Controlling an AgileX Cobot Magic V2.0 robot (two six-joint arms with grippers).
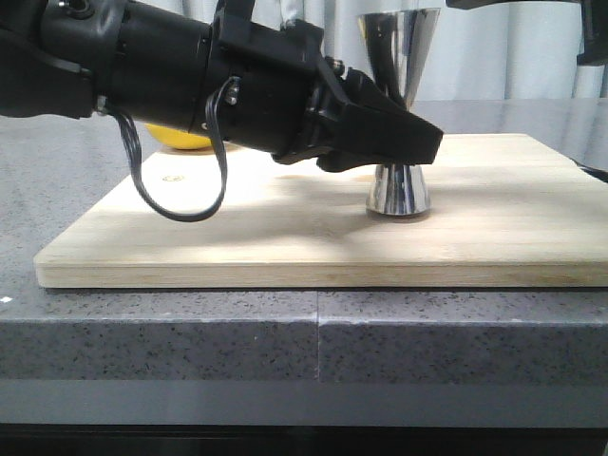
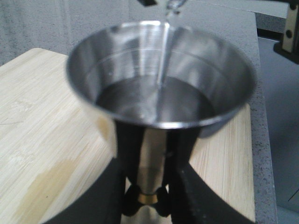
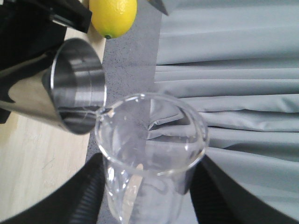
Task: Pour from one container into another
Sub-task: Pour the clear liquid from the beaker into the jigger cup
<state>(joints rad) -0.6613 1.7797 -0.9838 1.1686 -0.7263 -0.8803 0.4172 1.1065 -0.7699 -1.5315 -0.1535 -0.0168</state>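
Front view first: your left tool (image 1: 418,142) reaches in from the left and its jaws are clamped round the waist of the steel jigger (image 1: 399,185), which stands upright on the wooden board (image 1: 285,237) on the grey table (image 1: 190,332). A lemon (image 1: 180,141) peeks out behind the arm, at the far edge of the board.

From the left wrist you're looking at a slant down into the jigger's (image 2: 159,93) upper cup. Dark liquid sits in the bottom, and a thin clear stream (image 2: 163,51) is falling into it from above. Below the cup, the gold band (image 2: 148,198) at the waist sits between the two black fingers (image 2: 184,186), so your grip there is tight on the jigger.

Over to the right wrist: your right tool (image 3: 149,186) holds the glass beaker (image 3: 149,140) between its fingers, closed on the glass walls. The beaker is tipped, its pouring lip (image 3: 103,112) right over the rim of the jigger (image 3: 70,88), touching or very nearly. The lemon (image 3: 113,16) lies beyond, and grey curtain (image 3: 233,93) fills the background.
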